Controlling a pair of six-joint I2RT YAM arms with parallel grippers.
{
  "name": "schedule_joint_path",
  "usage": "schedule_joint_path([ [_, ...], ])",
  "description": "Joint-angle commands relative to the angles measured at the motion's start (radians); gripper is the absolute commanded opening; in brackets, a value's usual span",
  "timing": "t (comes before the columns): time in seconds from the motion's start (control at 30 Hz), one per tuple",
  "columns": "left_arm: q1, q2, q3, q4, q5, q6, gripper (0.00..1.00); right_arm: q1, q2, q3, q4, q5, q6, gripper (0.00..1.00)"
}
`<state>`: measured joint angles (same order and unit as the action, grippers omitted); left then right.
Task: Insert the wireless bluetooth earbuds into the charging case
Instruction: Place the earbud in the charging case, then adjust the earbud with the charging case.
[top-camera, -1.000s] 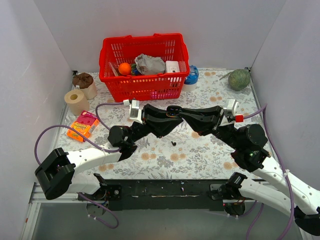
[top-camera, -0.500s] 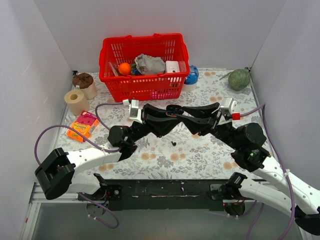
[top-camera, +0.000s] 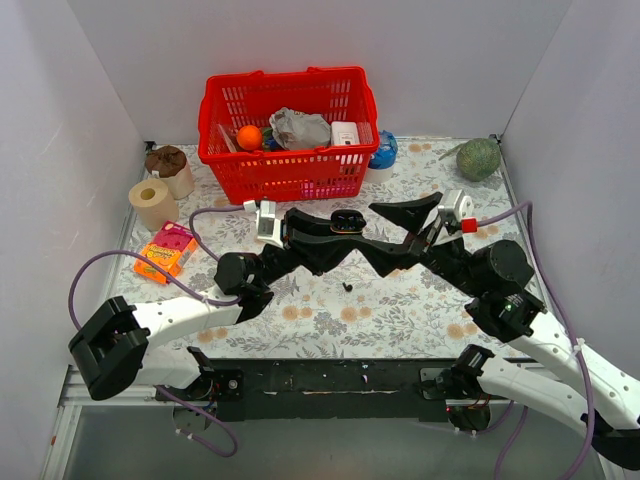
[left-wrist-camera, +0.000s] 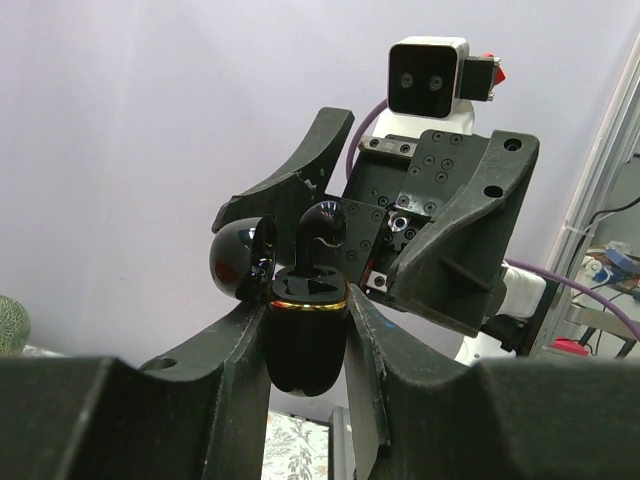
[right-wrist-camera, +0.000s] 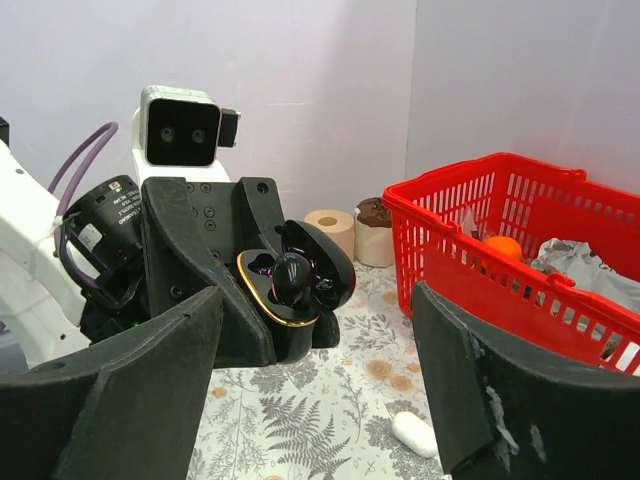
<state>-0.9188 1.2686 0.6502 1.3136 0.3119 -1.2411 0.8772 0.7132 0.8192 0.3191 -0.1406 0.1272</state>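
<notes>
Left wrist view: the left fingers (left-wrist-camera: 235, 360) clamp the open charging case (left-wrist-camera: 305, 340) — one earbud (left-wrist-camera: 322, 235) sits inside; the right fingers (right-wrist-camera: 480, 390) are spread apart, holding nothing — a second earbud (top-camera: 346, 287) lies on the table (top-camera: 420, 300).

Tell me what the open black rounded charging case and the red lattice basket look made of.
The black rounded charging case: probably hard plastic, glossy, judging by sharp highlights on its curved shell; its thin gold rim looks metallic, perhaps only plated. The red lattice basket: apparently moulded plastic, slightly shiny, with uniform colour and regular grid walls.
</notes>
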Motion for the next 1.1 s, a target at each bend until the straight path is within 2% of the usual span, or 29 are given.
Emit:
schedule_joint_path([
  [0.0, -0.005, -0.044, -0.011, 0.397, -0.025, 0.028, 0.0, -0.001, -0.035, 0.077, -0.034, 0.018, -0.008, 0.84],
  [0.17, -0.005, -0.072, -0.026, 0.38, -0.033, 0.055, 0.0, -0.001, -0.06, 0.124, -0.083, 0.042, -0.017, 0.85],
  [0.23, -0.005, -0.089, -0.035, 0.372, -0.037, 0.072, 0.0, 0.0, -0.061, 0.138, -0.101, 0.064, -0.015, 0.82],
  [0.33, -0.005, -0.113, -0.049, 0.349, -0.028, 0.095, 0.0, -0.001, -0.049, 0.172, -0.146, 0.082, -0.008, 0.7],
  [0.43, -0.005, -0.14, -0.069, 0.322, -0.022, 0.107, 0.0, -0.001, -0.017, 0.215, -0.201, 0.078, -0.003, 0.42],
  [0.47, -0.005, -0.143, -0.075, 0.322, -0.023, 0.111, 0.0, -0.001, -0.002, 0.221, -0.21, 0.07, -0.003, 0.23],
  [0.57, -0.005, -0.159, -0.083, 0.296, -0.016, 0.123, 0.0, -0.001, 0.017, 0.238, -0.222, 0.024, -0.003, 0.01],
  [0.93, -0.005, -0.19, -0.09, 0.242, -0.03, 0.144, 0.0, -0.001, 0.08, 0.313, -0.301, -0.149, 0.002, 0.01],
  [1.07, -0.005, -0.209, -0.086, 0.172, -0.042, 0.157, 0.0, -0.001, 0.081, 0.322, -0.318, -0.2, 0.006, 0.01],
])
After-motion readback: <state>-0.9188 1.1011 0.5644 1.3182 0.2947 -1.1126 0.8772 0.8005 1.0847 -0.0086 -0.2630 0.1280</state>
